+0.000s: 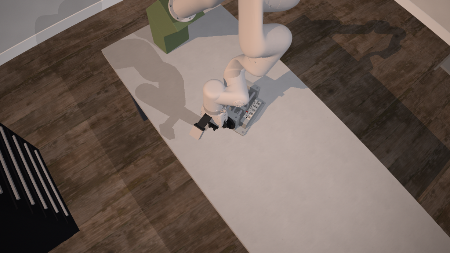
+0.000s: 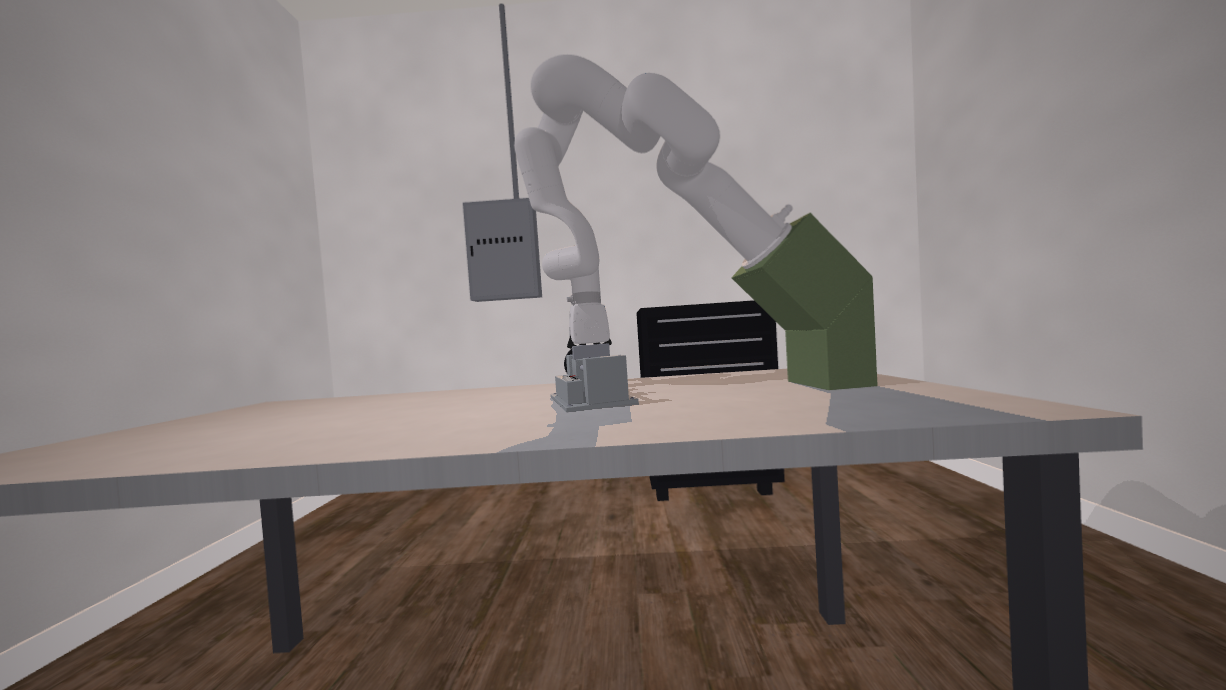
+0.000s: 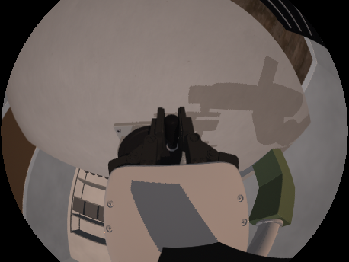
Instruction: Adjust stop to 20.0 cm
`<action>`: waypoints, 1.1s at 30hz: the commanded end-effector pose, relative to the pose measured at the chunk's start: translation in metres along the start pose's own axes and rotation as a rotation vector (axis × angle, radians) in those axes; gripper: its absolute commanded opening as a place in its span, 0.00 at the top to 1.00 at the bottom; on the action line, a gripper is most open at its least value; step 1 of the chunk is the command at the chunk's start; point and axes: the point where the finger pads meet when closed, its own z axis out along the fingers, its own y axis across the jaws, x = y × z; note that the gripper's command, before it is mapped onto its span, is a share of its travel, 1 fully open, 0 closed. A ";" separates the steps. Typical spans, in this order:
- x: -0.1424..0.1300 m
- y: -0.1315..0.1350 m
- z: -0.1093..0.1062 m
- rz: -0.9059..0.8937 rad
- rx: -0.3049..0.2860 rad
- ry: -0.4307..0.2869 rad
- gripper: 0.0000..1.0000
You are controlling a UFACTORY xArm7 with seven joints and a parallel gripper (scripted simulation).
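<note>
Gripping: my gripper (image 3: 171,116) is clamped on the handwheel's (image 3: 133,145) knob, fingers pinching a dark peg with a pale ring at its base.
Handwheel: black disc at the near end of the fixture (image 1: 248,110), under my wrist in the top view (image 1: 229,123).
Fixture: grey base bolted flat on the table (image 1: 283,176), about mid-width, well apart from the green pedestal (image 1: 166,28).
Scale: white strip along the fixture's edge (image 1: 253,110), with a red mark (image 1: 247,111); I cannot read the numbers.
Stop: mostly hidden by my arm (image 1: 251,47); I cannot tell its position.
Exterior: wrist points down onto the fixture (image 2: 600,381).
</note>
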 end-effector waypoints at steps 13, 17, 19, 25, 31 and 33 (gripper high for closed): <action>0.001 -0.002 0.006 0.001 0.001 0.002 0.94; 0.001 -0.002 0.008 0.001 0.001 0.002 0.94; 0.001 -0.003 0.009 0.001 0.001 0.002 0.94; 0.001 -0.004 0.011 0.001 0.001 0.002 0.94; 0.001 -0.005 0.013 0.001 0.001 0.002 0.94; 0.001 -0.005 0.013 0.001 0.001 0.002 0.94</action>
